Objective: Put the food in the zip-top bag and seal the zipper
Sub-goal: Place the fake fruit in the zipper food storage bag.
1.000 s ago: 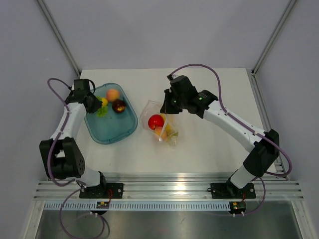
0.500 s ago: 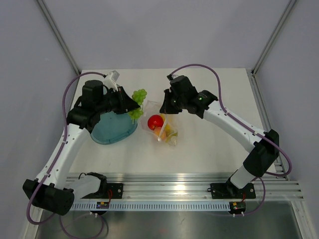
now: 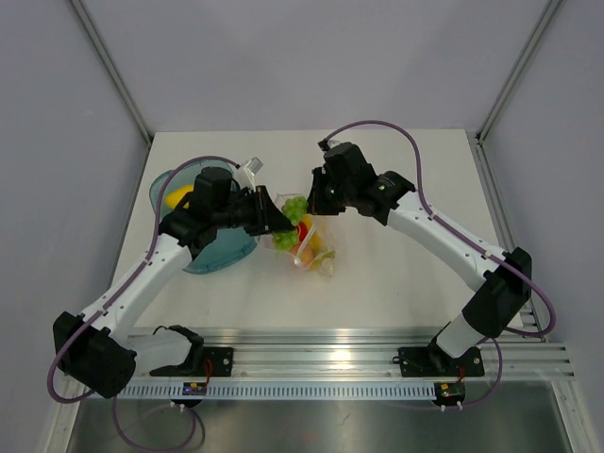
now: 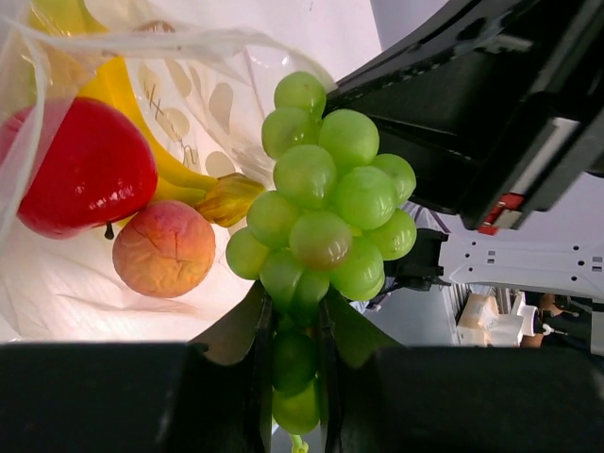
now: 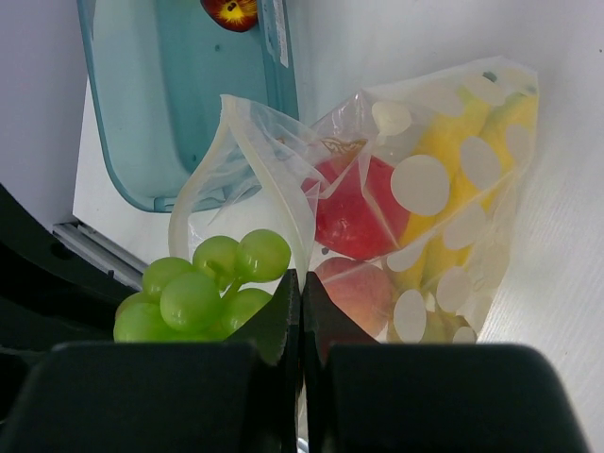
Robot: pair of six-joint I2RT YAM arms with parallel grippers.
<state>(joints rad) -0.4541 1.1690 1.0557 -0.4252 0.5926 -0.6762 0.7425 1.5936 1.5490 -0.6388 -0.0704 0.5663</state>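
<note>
The clear zip-top bag [image 3: 316, 247], printed with white dots, lies at the table's middle. It holds a red apple [image 4: 80, 170], a banana bunch [image 4: 151, 132] and a peach [image 4: 165, 247]. My left gripper [image 3: 281, 225] is shut on the green grapes [image 4: 326, 208] and holds them at the bag's open mouth. My right gripper [image 3: 316, 203] is shut on the bag's upper edge [image 5: 283, 151] and lifts it, keeping the mouth open. The grapes [image 5: 203, 293] show just left of the right fingers. The zipper strip is not distinguishable.
The teal tray [image 3: 226, 247] lies left of the bag, mostly under my left arm. A yellow piece [image 3: 179, 198] and a dark red plum [image 5: 229, 9] lie in it. Metal frame posts stand at the table's far corners.
My left arm has lifted the grapes out of the tray and swung right to the bag's mouth. My right gripper has stayed shut on the bag's edge.
</note>
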